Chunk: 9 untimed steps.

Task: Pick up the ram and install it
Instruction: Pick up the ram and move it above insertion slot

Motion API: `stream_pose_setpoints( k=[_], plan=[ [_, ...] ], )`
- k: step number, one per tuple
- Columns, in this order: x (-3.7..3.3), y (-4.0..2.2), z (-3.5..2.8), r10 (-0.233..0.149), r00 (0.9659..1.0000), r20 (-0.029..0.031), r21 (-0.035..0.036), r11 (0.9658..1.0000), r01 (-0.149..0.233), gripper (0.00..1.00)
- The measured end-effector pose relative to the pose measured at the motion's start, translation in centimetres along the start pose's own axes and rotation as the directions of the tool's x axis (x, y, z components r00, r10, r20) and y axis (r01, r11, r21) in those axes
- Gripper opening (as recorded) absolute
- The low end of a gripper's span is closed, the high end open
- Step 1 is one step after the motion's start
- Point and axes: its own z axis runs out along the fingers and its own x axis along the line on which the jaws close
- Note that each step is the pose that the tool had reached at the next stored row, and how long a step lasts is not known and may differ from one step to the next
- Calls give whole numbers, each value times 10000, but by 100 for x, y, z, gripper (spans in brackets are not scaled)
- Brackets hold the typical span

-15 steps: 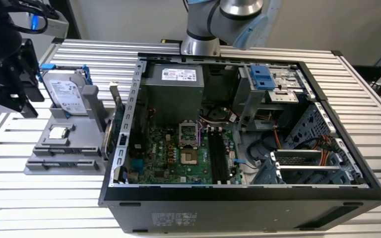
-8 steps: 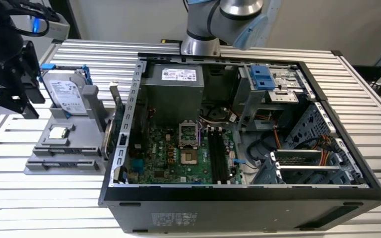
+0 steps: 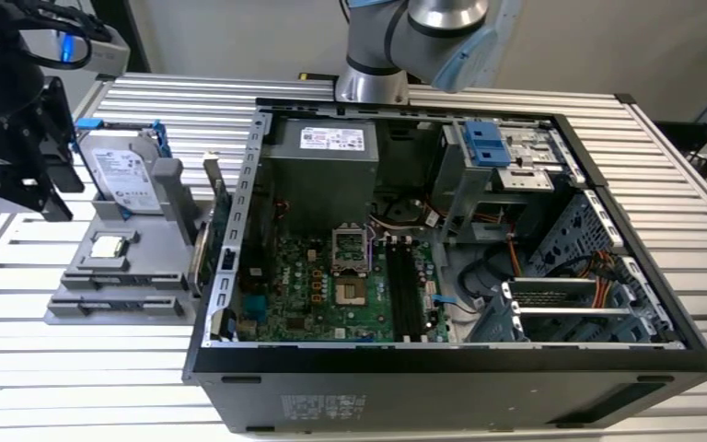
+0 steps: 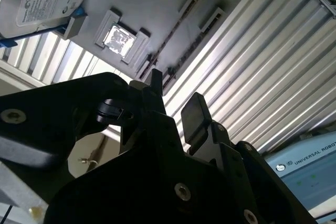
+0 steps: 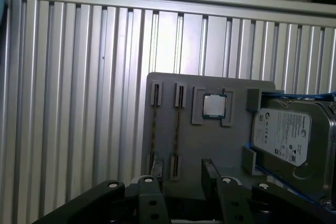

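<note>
First wrist view: gripper [image 5: 181,174] spread, empty, near ram [image 5: 177,129]; white-labelled hard drive [image 5: 291,140] beside.

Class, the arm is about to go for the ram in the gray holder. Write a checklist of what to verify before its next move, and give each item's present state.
1. The gripper is empty: ok. Its fingers are apart, with nothing between them.
2. The ram is in place: ok. It stands on edge in a slot of the gray holder.
3. Fingers around the ram: not ok. The gripper is apart from the holder.
4. The computer case is open: ok. Its side is off and the motherboard is exposed.
5. Room in the memory slots: ok. They look empty.
</note>
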Motion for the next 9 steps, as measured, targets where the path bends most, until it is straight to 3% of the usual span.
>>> stream_pose_setpoints(
  k=[9],
  plan=[
    [2, 0, 23, 1, 10000, -2, -2, 10000, -1, 100]
  ],
)
